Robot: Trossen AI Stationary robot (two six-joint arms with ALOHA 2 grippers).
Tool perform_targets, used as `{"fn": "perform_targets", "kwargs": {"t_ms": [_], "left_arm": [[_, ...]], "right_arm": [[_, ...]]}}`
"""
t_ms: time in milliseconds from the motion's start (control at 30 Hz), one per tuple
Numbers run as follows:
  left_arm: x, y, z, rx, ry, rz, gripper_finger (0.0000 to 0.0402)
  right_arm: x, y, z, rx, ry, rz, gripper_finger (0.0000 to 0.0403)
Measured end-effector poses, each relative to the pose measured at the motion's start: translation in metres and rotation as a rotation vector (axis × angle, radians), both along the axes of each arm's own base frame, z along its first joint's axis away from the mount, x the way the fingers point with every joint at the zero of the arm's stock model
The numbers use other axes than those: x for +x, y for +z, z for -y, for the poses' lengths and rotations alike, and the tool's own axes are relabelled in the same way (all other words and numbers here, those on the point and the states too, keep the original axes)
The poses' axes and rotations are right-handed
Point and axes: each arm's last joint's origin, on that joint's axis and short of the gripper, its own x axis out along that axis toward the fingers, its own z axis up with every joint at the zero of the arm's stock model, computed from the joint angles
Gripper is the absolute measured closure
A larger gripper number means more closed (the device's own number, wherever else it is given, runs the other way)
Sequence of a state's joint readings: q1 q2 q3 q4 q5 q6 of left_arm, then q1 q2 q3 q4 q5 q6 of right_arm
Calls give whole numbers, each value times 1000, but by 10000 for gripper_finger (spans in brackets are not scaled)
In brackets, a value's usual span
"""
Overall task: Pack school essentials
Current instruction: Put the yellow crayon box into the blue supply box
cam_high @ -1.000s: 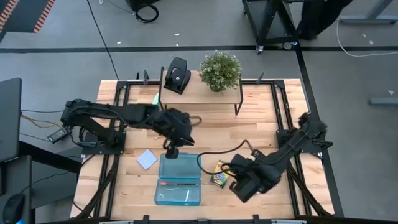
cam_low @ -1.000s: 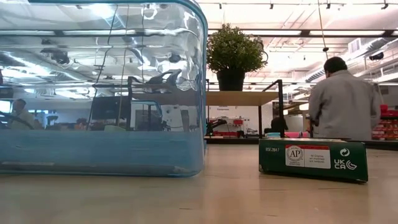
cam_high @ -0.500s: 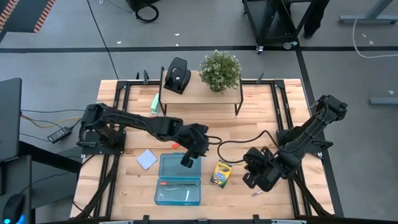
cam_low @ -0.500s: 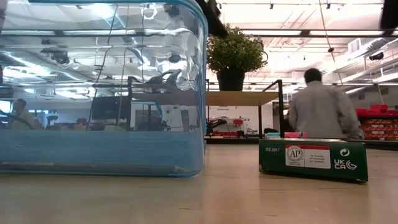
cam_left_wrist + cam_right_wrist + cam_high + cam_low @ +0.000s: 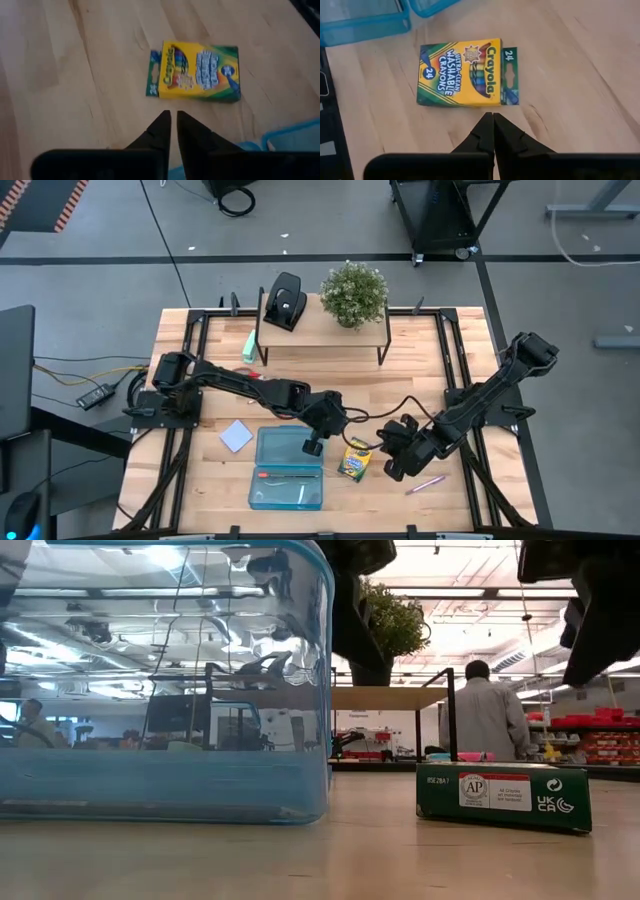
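A yellow-green crayon box [image 5: 353, 460] lies flat on the wooden table, also seen in the left wrist view [image 5: 195, 72], the right wrist view [image 5: 465, 72] and the low view [image 5: 503, 797]. My left gripper [image 5: 313, 447] hangs over the far right corner of the clear blue case [image 5: 287, 470], just left of the crayon box. Its fingers [image 5: 162, 125] are almost together with nothing between them. My right gripper [image 5: 390, 470] hovers just right of the crayon box, shut and holding nothing [image 5: 493, 119]. A pink pen [image 5: 425, 483] lies beside it, and a pale blue note pad [image 5: 236, 435] lies left of the case.
The open blue case [image 5: 165, 680] holds a red-handled item and thin sticks. A raised wooden shelf [image 5: 325, 330] at the far edge carries a black hole punch [image 5: 285, 302] and a potted plant [image 5: 354, 292]. A mint-green block [image 5: 249, 345] lies beside it. A person [image 5: 487, 720] stands in the room beyond.
Both grippers have come down. The left one moved toward the table's right and near edges, from over the case's far side to its right corner. The right one drew back off the crayon box, then came in beside it, and the pink pen now shows on the table.
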State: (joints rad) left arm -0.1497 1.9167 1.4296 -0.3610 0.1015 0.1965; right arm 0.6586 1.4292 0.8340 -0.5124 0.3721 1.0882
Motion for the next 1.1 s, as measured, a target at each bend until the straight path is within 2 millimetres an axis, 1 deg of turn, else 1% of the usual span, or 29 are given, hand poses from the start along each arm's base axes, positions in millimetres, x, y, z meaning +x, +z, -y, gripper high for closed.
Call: {"fn": "perform_targets", "kwargs": {"t_ms": [100,167,233,300,400,467,600,733,867,967,1100], "left_arm": [[3,-1,1,-2,-21,20,386],[2,-5,1,-19,-38,1,392],[5,-9,1,-24,-42,5,393],[5,-14,2,-22,-42,-25,392],[9,-23,6,-33,-36,-24,384],[12,-28,10,-36,-40,-21,384],[11,-39,14,-42,-62,-59,392],[12,-36,18,-50,-70,-36,393],[11,-37,24,-77,-80,-45,384],[10,-42,30,-74,-93,-63,386],[11,-44,34,-71,-101,-55,394]], "right_arm": [[-1,-11,2,23,6,26,395],[-1,-17,2,56,-15,51,395],[-2,-20,4,70,-26,61,395],[-2,-23,4,65,-24,54,395],[1,-25,1,65,18,60,395],[6,-29,-4,85,36,74,395],[9,-43,-9,88,63,13,395],[17,-48,-19,112,55,8,396],[27,-55,-30,118,60,18,396],[35,-63,-37,109,63,4,396],[44,-72,-42,106,41,-16,396]]}}
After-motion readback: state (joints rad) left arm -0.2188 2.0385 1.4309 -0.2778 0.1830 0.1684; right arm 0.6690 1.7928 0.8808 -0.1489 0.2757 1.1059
